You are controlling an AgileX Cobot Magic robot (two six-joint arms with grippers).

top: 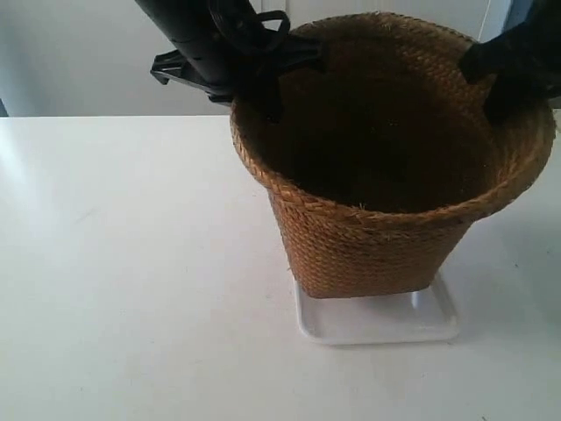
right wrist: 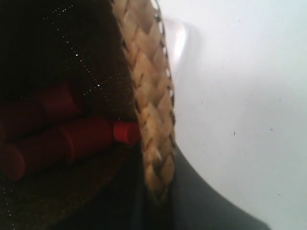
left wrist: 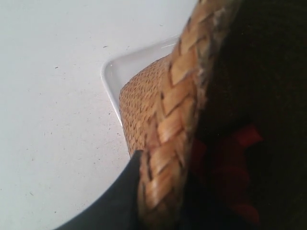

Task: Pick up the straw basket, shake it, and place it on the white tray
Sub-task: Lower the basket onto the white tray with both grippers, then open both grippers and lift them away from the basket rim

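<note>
Straw basket: brown braided straw, wide round rim, narrower base, dark inside. It is upright with its base over the white tray, and both grippers hold its rim on opposite sides.

White tray: lies flat under the straw basket. Its near edge and two rounded corners stick out past the basket's base. The base looks to be slightly above the tray, though the exterior view does not show the gap clearly.

Left gripper: closed across the straw basket's braided rim. One dark finger presses the outer face of the rim. The inner finger is lost in the dark inside of the basket.

Right gripper: clamped on the straw basket's rim, with dark finger surfaces on both sides of the braid, one outside and one inside.

Arm at the exterior view's left: black, reaches down to the straw basket's rim, its gripper straddling the edge.

Arm at the exterior view's right: black, meets the straw basket's rim on the opposite side.

Red cylinders: several lie on their sides at the bottom inside the straw basket. The left wrist view shows them only as blurred red patches.

Table: plain white surface beneath the straw basket and the tray.
</note>
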